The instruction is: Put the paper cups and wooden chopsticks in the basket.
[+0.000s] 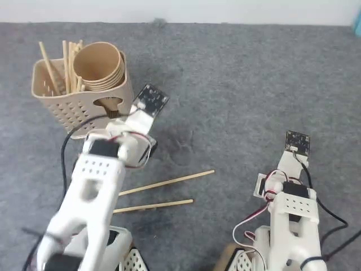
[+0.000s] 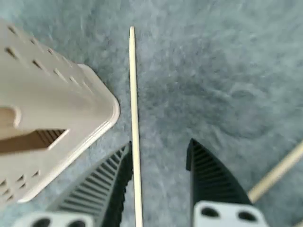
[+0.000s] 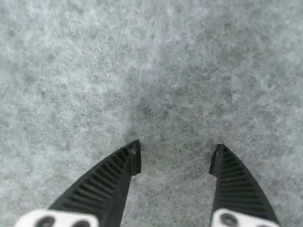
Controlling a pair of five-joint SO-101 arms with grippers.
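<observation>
Left gripper (image 2: 160, 144): jaws apart, with a clear gap between the two fingers and nothing clamped. A single chopstick (image 2: 134, 94) runs lengthwise along the inner edge of one finger and extends well forward past the fingertip; contact with that finger cannot be confirmed, and the opposite finger stands apart from it. The basket (image 2: 57, 109) sits just beside the gripper on the outer side of that same finger, one rounded corner of its rim close to the chopstick. A second chopstick (image 2: 277, 172) lies on the grey carpet (image 2: 227, 71) off the outer side of the other finger, angled away from the tool. In the high view the left arm (image 1: 93, 180) stands directly in front of the basket, its wrist close to the perforated wall. The paper cups (image 1: 98, 62) are stacked and nested inside the basket, at the side nearer the left gripper, and several upright chopsticks (image 1: 66, 62) stand in the basket beside them. Two loose chopsticks (image 1: 166, 182) lie on the carpet behind the left gripper, alongside the arm's body, roughly parallel to one another. Right gripper (image 3: 178, 144): jaws apart, holding nothing, bare carpet beneath and ahead of the fingertips. The right arm (image 1: 293, 214) stands well apart from the basket and from the loose chopsticks.
</observation>
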